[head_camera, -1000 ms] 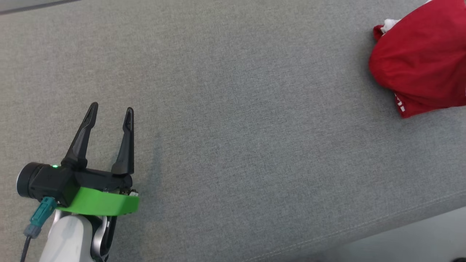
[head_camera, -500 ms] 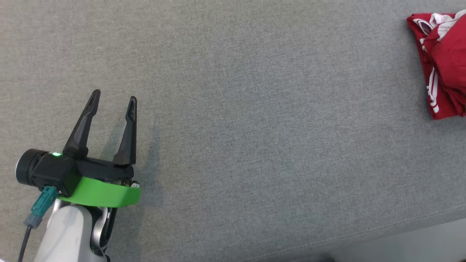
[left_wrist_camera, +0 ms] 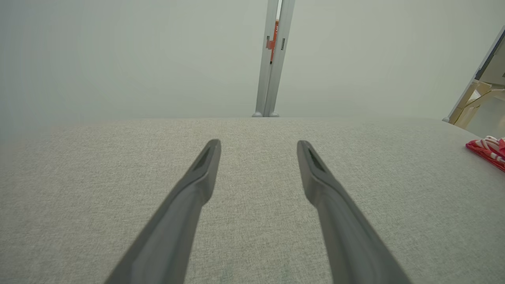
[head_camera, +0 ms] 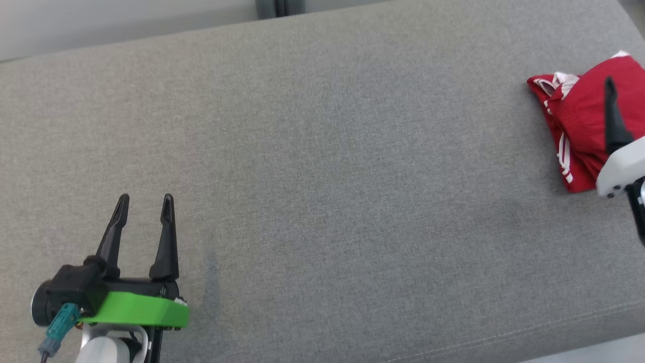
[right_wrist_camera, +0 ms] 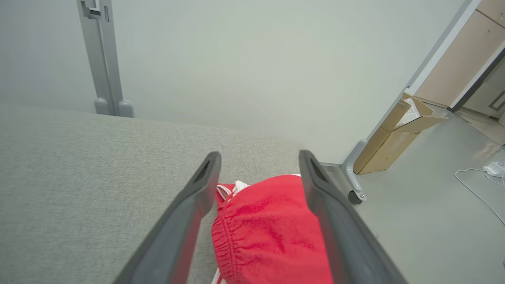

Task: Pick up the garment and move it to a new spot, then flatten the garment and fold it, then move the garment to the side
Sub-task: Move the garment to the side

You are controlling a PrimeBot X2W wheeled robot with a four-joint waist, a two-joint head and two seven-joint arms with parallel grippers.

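The folded red cloth garment with white stripes (head_camera: 574,116) is lying at the right end of the long grey fabric-covered surface (head_camera: 322,176), near its edge. The right gripper (right_wrist_camera: 259,157) is hanging just over it, fingers spread wide and gripping nothing. To my eye the bundle is being left there as set aside. The left gripper (head_camera: 145,200) is hovering well apart over bare cloth, equally wide and empty, out of the way.

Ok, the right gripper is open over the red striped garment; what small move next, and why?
Probably lift the right gripper straight up, clear of the red striped garment. Its jaws stand open over the bunched cloth, which lies on the grey cushion near its end; moving sideways first could snag and drag it.
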